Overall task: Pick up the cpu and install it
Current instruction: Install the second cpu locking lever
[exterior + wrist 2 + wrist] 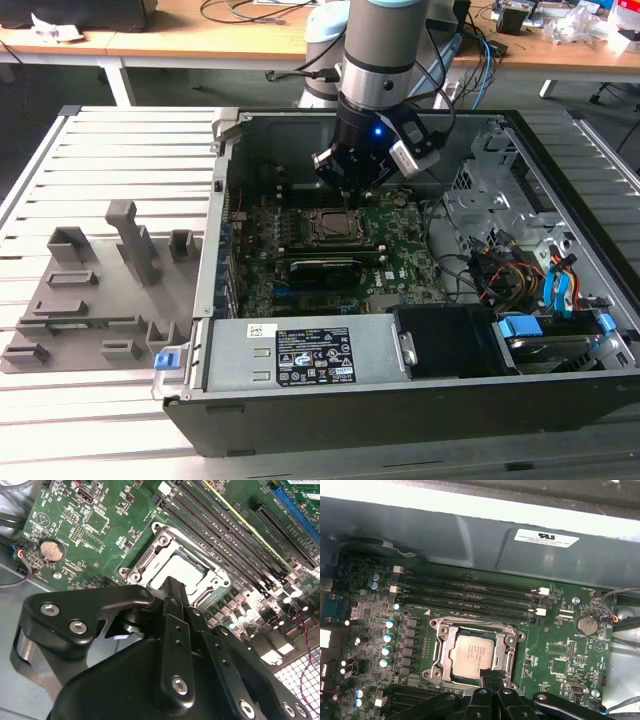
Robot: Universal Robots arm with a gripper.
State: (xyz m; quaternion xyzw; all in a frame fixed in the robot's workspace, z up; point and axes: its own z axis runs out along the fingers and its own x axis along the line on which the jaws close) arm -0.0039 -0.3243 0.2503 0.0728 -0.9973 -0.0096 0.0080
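Pincer (491,680) pressed together, empty, above the cpu (472,654) lying flat, square within socket frame (436,652).

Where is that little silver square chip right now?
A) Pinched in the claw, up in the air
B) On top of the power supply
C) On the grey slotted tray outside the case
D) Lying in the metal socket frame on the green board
D: in both wrist views the cpu lies flat inside the socket frame on the motherboard, with the claw just above it.

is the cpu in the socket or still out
In. The cpu lies flat inside the socket frame on the motherboard in both wrist views; the gripper is just above it.
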